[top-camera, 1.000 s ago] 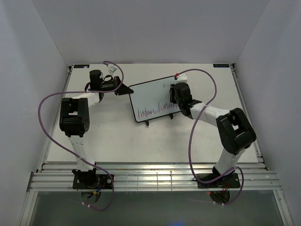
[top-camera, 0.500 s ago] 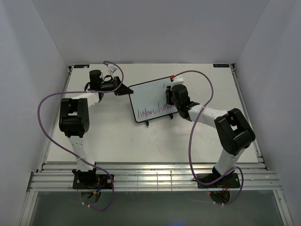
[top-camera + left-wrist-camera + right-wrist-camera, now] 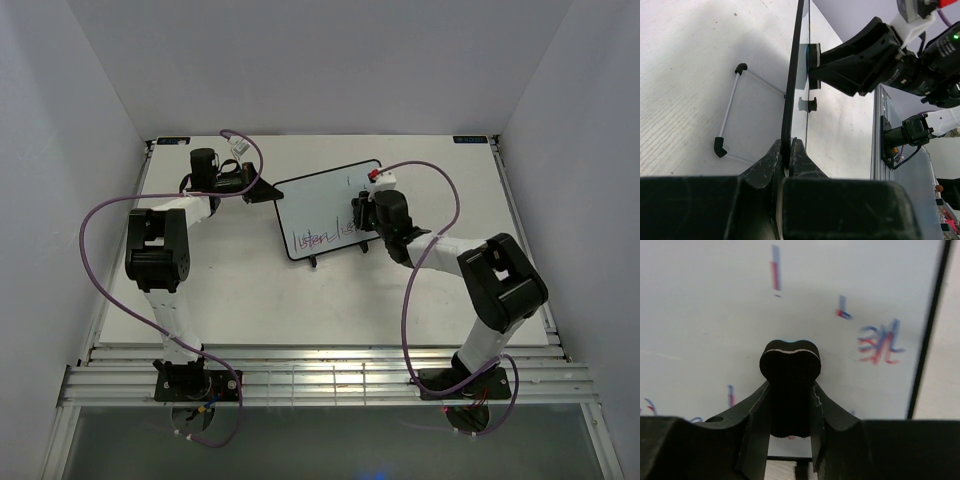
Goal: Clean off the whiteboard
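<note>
The whiteboard (image 3: 320,205) stands tilted on its wire feet at the table's middle back, with red and dark handwriting along its lower part. My left gripper (image 3: 268,190) is shut on the board's left edge; in the left wrist view (image 3: 788,150) the jaws pinch the black frame (image 3: 792,90). My right gripper (image 3: 362,215) is shut on the black bone-shaped eraser (image 3: 790,385), which is pressed against the board's right part (image 3: 715,315). Scraps of writing (image 3: 880,342) show around it. The eraser (image 3: 812,55) also shows in the left wrist view.
The board's wire stand (image 3: 730,115) rests on the white table (image 3: 230,290). Purple cables loop from both arms. White walls close the table at the back and both sides. A metal rail (image 3: 320,375) runs along the near edge.
My right gripper with the eraser has moved down along the board's right part. The writing at the lower right is partly hidden behind my right gripper. The left gripper has not moved.
</note>
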